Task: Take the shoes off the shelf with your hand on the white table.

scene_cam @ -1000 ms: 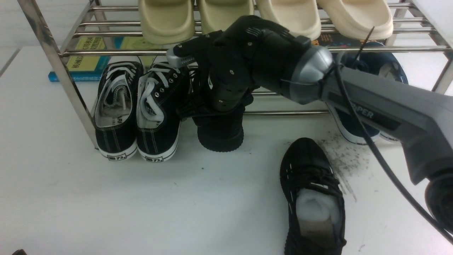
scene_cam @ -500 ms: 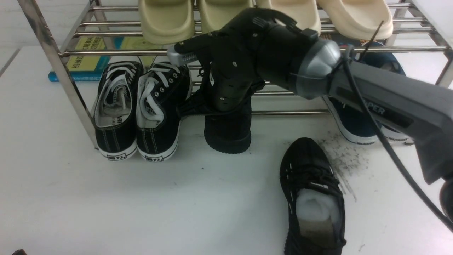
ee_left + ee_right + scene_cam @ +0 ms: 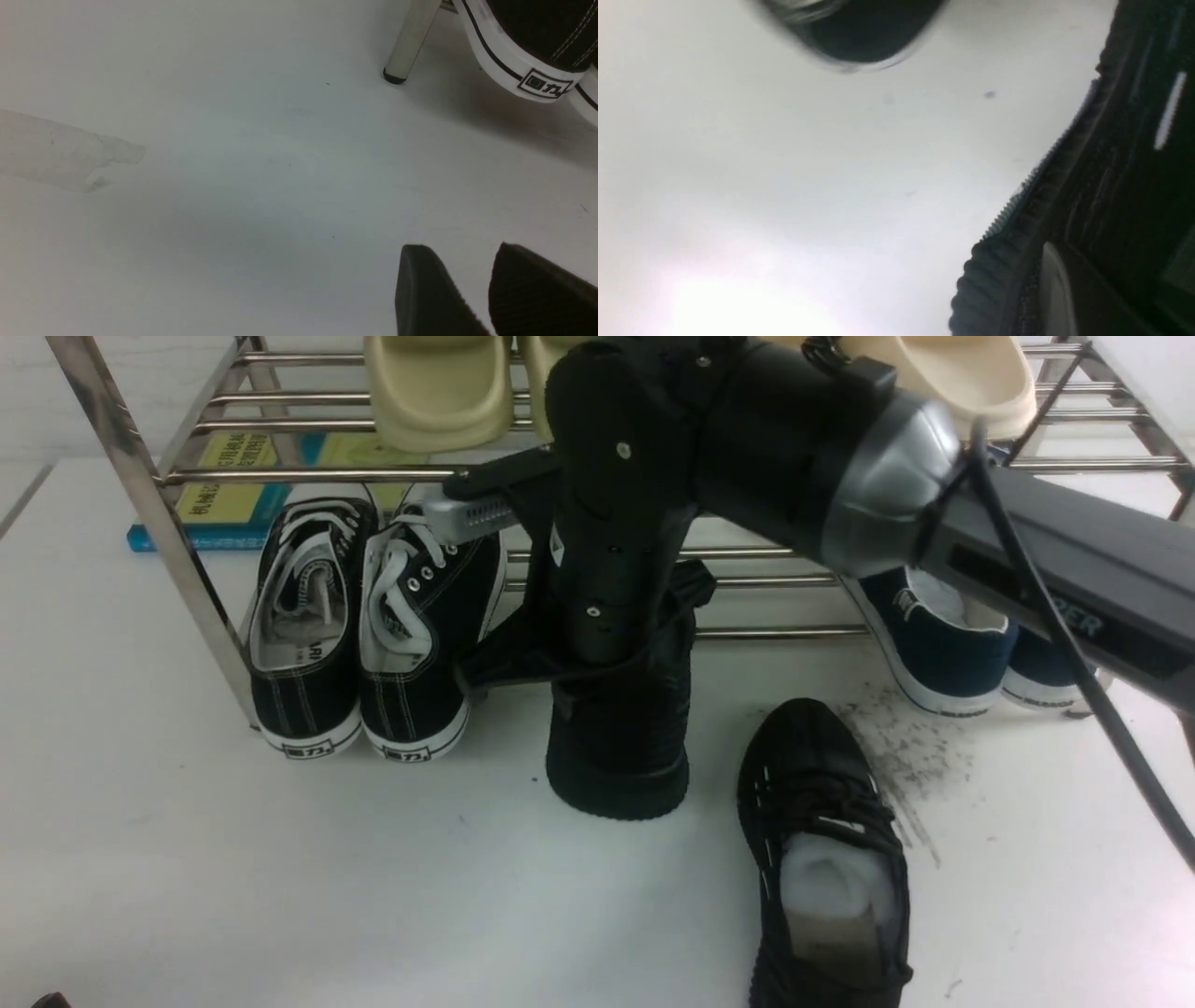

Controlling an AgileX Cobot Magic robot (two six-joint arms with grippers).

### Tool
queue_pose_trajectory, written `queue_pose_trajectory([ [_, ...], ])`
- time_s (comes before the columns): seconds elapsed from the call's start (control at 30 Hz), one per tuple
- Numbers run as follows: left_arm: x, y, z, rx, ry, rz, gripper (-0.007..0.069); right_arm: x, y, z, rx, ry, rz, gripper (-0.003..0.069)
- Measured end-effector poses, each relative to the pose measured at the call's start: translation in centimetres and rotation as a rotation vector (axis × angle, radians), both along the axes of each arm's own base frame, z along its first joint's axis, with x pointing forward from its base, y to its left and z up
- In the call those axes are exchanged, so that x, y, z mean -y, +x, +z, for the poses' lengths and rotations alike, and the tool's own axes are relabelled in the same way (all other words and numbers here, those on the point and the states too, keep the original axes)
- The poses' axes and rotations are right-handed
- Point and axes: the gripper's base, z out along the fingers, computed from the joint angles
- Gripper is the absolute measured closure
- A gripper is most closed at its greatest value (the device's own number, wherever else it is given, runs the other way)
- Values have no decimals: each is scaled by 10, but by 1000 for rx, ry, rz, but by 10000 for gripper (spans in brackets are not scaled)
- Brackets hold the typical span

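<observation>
Held shoe (image 3: 618, 747): black knit, pinched shut in the right fingers (image 3: 467, 518) and hanging end-down. It is just in front of the shelf (image 3: 149, 513), clear of the lower bars. Its low end is at the desk (image 3: 233, 859) or just above it; I cannot tell which, and the right wrist view is too blurred to help.

Grip sits high on the shoe, hidden behind the wrist. I judge the dangle is deliberate, since a hanging shoe slips out past the bars without snagging.

Other shoe (image 3: 822, 859): flat on the desk, toe toward the shelf, white stuffing showing, just beside the scuff marks (image 3: 910, 756). The held one hangs between it and the canvas sneakers (image 3: 359, 625), so I read this as setting the pair down together.

My right arm reaches in from the right, in front of the top tier (cream slides (image 3: 439, 392) up there).

Navy slip-ons (image 3: 943, 644): untouched, further right.

Left fingers (image 3: 425, 289): parted, holding nothing, low over bare desk near the shelf leg (image 3: 411, 42). Parked out of the way, I judge.
</observation>
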Motion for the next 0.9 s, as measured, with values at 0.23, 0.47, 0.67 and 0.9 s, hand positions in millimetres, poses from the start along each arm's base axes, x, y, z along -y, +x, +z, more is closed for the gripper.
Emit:
queue_pose_trajectory([
  [0.23, 0, 0, 0, 0, 0, 0, 385, -22, -47, 13, 21, 0, 86, 655],
  [0.47, 0, 0, 0, 1, 0, 0, 385, -14, -88, 34, 52, -2, 104, 652],
  [0.67, 0, 0, 0, 1, 0, 0, 385, 22, -111, 40, 12, -17, 39, 652],
  [0.9, 0, 0, 0, 1, 0, 0, 385, 35, -116, -19, -21, -26, -89, 650],
])
